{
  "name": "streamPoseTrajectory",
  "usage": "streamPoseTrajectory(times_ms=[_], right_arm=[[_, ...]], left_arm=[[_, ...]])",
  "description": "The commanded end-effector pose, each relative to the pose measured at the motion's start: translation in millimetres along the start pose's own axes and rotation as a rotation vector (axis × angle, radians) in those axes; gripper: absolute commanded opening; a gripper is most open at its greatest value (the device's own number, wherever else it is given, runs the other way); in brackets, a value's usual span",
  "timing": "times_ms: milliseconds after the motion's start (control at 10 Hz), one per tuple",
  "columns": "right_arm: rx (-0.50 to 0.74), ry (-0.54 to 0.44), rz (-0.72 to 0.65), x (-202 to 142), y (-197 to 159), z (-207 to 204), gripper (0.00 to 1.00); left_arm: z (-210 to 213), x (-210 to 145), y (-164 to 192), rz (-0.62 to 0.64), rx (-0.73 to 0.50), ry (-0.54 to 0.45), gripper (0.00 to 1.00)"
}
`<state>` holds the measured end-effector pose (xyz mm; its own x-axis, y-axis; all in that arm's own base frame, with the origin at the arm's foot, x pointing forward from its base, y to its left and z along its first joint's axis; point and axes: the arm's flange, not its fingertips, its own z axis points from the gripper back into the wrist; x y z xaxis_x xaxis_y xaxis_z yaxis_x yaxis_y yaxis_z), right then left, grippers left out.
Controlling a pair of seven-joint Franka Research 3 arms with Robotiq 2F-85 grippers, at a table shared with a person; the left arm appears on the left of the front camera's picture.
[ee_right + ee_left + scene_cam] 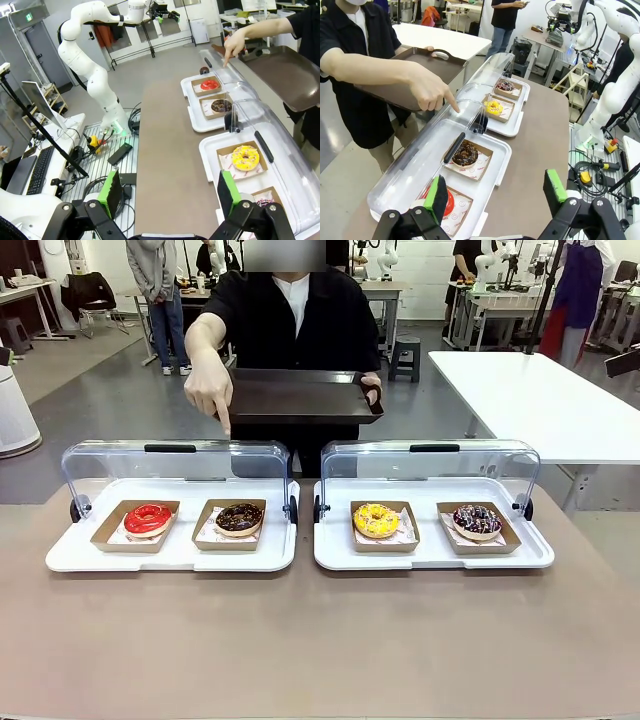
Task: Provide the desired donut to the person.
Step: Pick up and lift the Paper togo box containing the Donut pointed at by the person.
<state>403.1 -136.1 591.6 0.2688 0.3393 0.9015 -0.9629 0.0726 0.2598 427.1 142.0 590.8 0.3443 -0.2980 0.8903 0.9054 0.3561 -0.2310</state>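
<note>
The person (290,310) in a black overshirt holds a dark tray (300,398) in one hand and points a finger (224,425) down over the chocolate donut (239,517) in the left case. A red donut (148,519) lies beside it. The right case holds a yellow donut (376,520) and a dark sprinkled donut (477,520). My left gripper (495,197) hangs open above the table near the red donut (449,202). My right gripper (167,192) is open too, high over the table near the dark sprinkled donut.
Both white trays (170,555) (430,558) have clear lids (175,465) tipped back open toward the person. Each donut sits in a brown cardboard boat. A white table (540,400) stands at the right; a bystander (155,290) stands far back.
</note>
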Motion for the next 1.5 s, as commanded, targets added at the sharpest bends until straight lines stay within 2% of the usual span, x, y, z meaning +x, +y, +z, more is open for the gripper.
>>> streamPoseTrajectory(times_ms=[0, 400, 600, 700, 800, 1000, 1200, 1400], right_arm=[[0.007, -0.003, 0.005, 0.8, 1.4, 1.0, 1.00], [0.007, -0.003, 0.005, 0.8, 1.4, 1.0, 1.00], [0.007, -0.003, 0.005, 0.8, 1.4, 1.0, 1.00], [0.007, -0.003, 0.005, 0.8, 1.4, 1.0, 1.00], [0.007, -0.003, 0.005, 0.8, 1.4, 1.0, 1.00], [0.007, -0.003, 0.005, 0.8, 1.4, 1.0, 1.00], [0.007, -0.003, 0.005, 0.8, 1.4, 1.0, 1.00], [0.007, -0.003, 0.005, 0.8, 1.4, 1.0, 1.00]], left_arm=[[0.4, 0.5, -0.3, -0.003, -0.001, -0.003, 1.00], [0.0, 0.0, 0.0, 0.000, 0.000, 0.000, 1.00], [-20.8, 28.8, -8.7, -0.072, -0.009, 0.102, 1.00], [-37.0, 36.8, -16.3, -0.096, -0.040, 0.174, 1.00], [-59.6, 44.3, -25.6, -0.144, -0.069, 0.290, 1.00], [-118.4, 40.3, -44.7, -0.274, -0.103, 0.600, 1.00], [-166.9, 32.8, -50.4, -0.316, -0.146, 0.757, 1.00], [-205.2, 24.0, -52.3, -0.348, -0.158, 0.868, 1.00]])
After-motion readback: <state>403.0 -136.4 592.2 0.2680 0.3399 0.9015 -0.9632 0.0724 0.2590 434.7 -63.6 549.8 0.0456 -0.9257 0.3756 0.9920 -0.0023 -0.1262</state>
